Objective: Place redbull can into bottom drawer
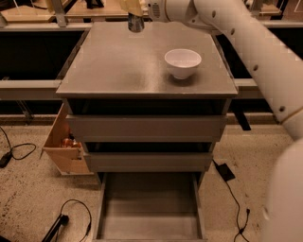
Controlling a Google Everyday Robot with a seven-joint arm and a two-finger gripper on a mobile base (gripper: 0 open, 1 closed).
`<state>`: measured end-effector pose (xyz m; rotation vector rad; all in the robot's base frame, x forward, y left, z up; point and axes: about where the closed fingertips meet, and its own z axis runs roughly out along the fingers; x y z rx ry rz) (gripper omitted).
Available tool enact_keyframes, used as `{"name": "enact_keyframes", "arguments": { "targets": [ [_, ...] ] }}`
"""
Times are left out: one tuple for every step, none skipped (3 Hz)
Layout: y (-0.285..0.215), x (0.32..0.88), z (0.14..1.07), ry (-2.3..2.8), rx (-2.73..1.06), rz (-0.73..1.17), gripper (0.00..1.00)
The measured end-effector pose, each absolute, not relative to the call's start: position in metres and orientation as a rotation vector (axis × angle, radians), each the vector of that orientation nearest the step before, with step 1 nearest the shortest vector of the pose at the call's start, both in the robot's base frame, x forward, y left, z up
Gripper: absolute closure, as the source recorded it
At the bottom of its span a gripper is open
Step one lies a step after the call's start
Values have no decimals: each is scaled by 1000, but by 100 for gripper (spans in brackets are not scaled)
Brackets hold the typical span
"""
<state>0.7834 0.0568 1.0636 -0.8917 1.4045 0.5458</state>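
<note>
The gripper [135, 10] sat at the very top of the view, over the far edge of the grey cabinet top [113, 66], with its tan fingers [129, 6] closed narrow on the upper part of the redbull can [136, 23]. The can hung upright directly beneath the fingers, with only its silvery lower body showing; its base was well clear of the cabinet top. The white arm [246, 42] ran off from the gripper to the right and then swept down the right side of the view. Below and to the right of the gripper, well apart from the can, a white bowl [182, 62] stood on the cabinet top. Far below the gripper, past two shut grey drawers [147, 127] in the cabinet front, the bottom drawer [149, 212] stood pulled out toward the camera, its plain grey floor in view. Down and to the left of the gripper a tan wooden box [61, 146] leaned beside the cabinet, with black cables [19, 151] on the speckled floor [28, 198] near it.
</note>
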Motion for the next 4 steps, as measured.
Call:
{"name": "enact_keyframes", "arguments": {
  "targets": [
    [27, 710, 1093, 1418, -906, 486, 100],
    [3, 635, 1045, 1526, -920, 502, 100],
    [-2, 600, 980, 1615, -940, 532, 100],
    [0, 591, 925, 1614, -934, 584, 100]
  ]
}}
